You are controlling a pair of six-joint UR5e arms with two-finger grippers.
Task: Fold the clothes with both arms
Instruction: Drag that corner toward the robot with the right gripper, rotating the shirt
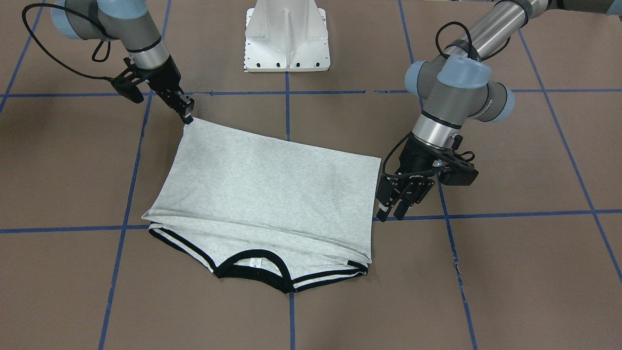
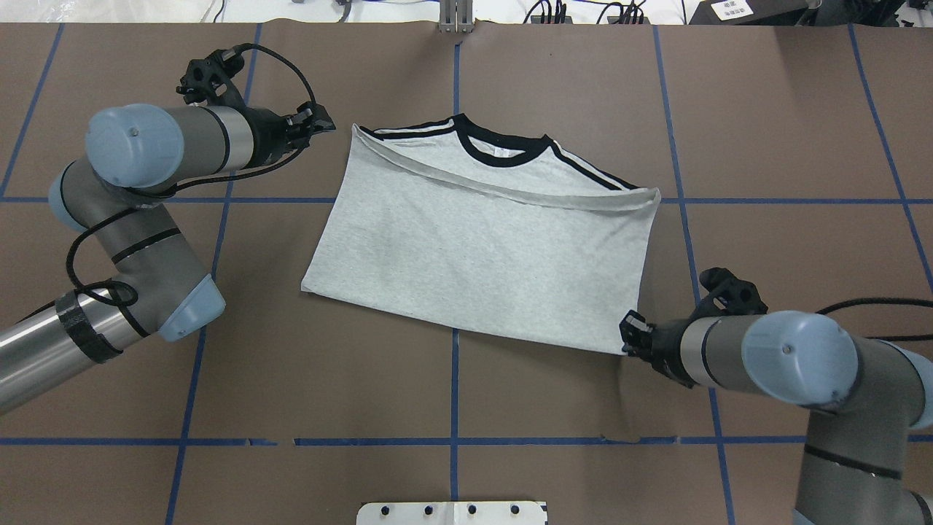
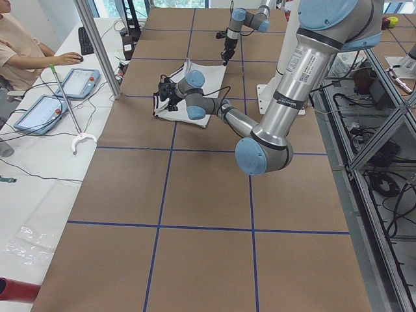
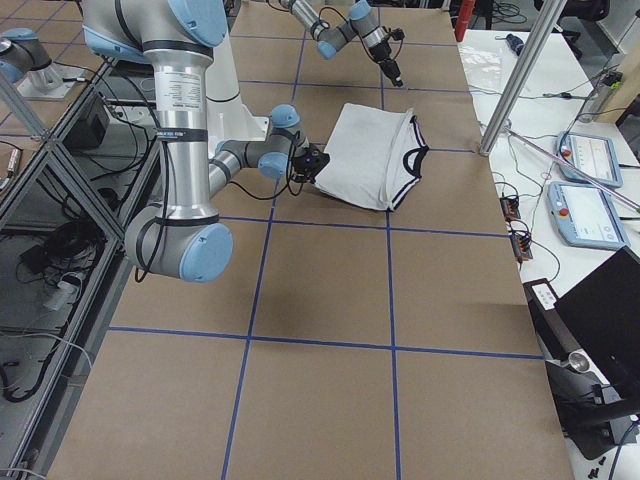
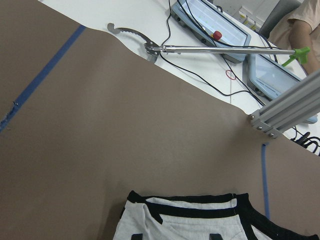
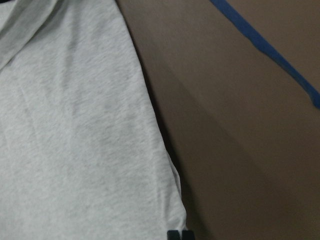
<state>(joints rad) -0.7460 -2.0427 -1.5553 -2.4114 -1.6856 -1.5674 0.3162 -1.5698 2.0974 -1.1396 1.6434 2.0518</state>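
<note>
Grey shirt (image 2: 474, 248) lay folded on the brown table (image 2: 583, 87), hem just short of the collar (image 2: 499, 149). The right gripper (image 2: 628, 332) was pinched on the near fold corner, while the left gripper (image 1: 392, 214) hung parted and empty beside the hem corner. First fold judged done; a crosswise fold needs both side edges gripped.

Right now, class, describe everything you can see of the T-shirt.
The T-shirt is light heather-grey, a soft-looking knit, with black collar and black-striped cuffs. It lies folded in half on the brown table, plain side up, collar peeking out at the far edge. The right gripper seems to pinch its near corner; the left gripper is beside it, apart.
</note>
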